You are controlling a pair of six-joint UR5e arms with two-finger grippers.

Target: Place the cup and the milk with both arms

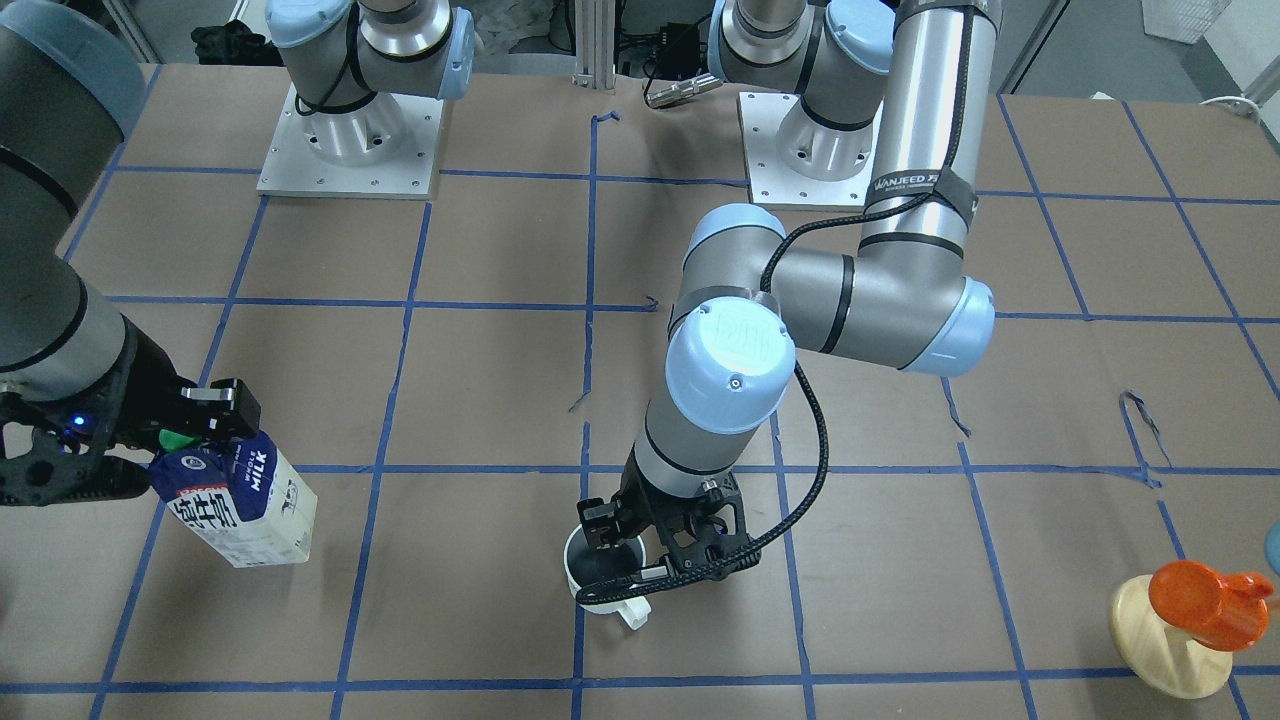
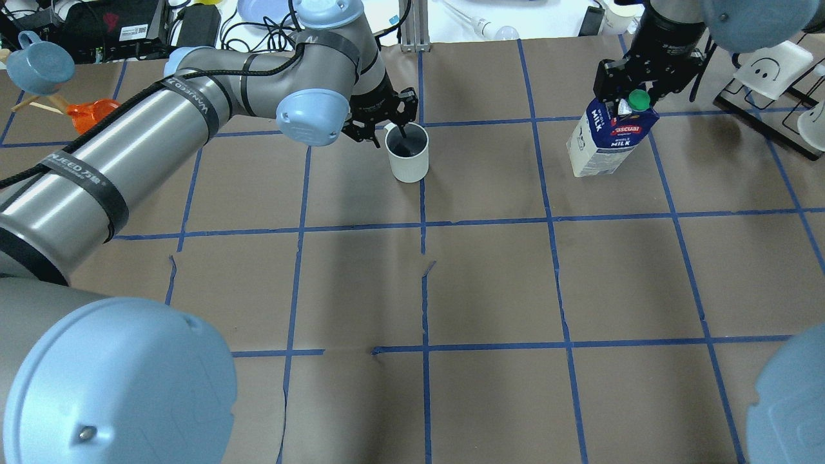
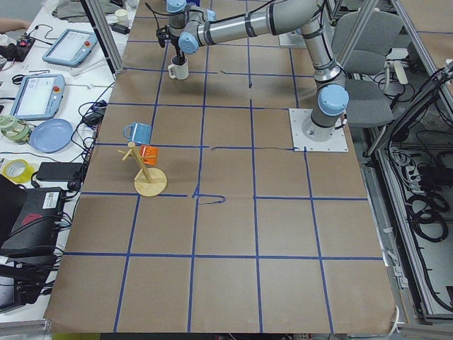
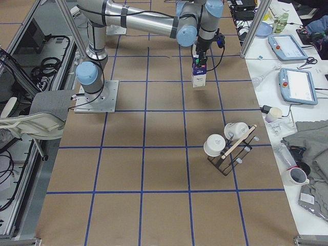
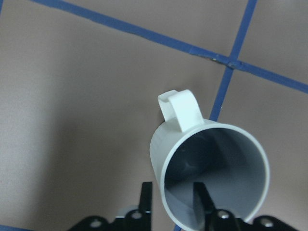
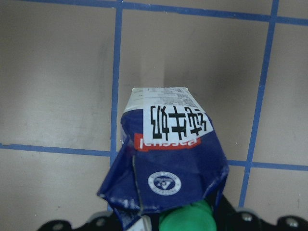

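Observation:
The white cup (image 1: 578,562) with a dark grey inside stands upright near the table's middle line; it also shows in the overhead view (image 2: 408,162). My left gripper (image 1: 615,565) is opening at its rim, one finger (image 5: 202,198) inside and one outside, opposite the handle (image 5: 180,108). The milk (image 1: 245,505), a blue and white carton with a green cap (image 2: 639,98), hangs tilted from my right gripper (image 2: 624,103), which is shut on its gable top. The carton's base is clear of the table. The carton fills the lower middle of the right wrist view (image 6: 168,159).
A pale wooden stand (image 1: 1165,635) with an orange cup (image 1: 1195,600) and a blue mug (image 2: 38,61) is at the table's end on my left. A black rack with white mugs (image 4: 228,146) stands at my right. Blue tape lines grid the brown table (image 2: 490,283).

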